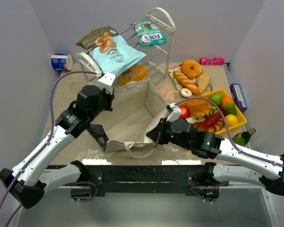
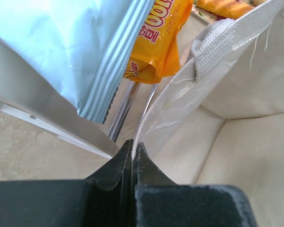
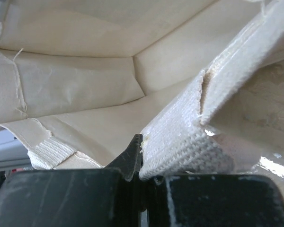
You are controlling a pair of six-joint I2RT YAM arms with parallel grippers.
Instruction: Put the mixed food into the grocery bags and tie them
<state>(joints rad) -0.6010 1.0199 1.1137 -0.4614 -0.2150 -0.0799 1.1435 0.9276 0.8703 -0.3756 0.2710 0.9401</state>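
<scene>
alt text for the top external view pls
A beige cloth tote is held open mid-table, the left gripper shut on its far-left rim, the right gripper on its near-right rim. Snack packets sit on a wire rack behind; toy fruit lies in a yellow tray at right.

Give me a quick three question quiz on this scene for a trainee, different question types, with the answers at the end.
1. True or false: the beige tote already holds a snack packet.
2. What is the left gripper shut on? A) the tote's rim B) the orange packet C) the wire rack
3. Fill the gap: the red lobster lies in the yellow ___.
Key: 1 false; 2 A; 3 tray.
</scene>
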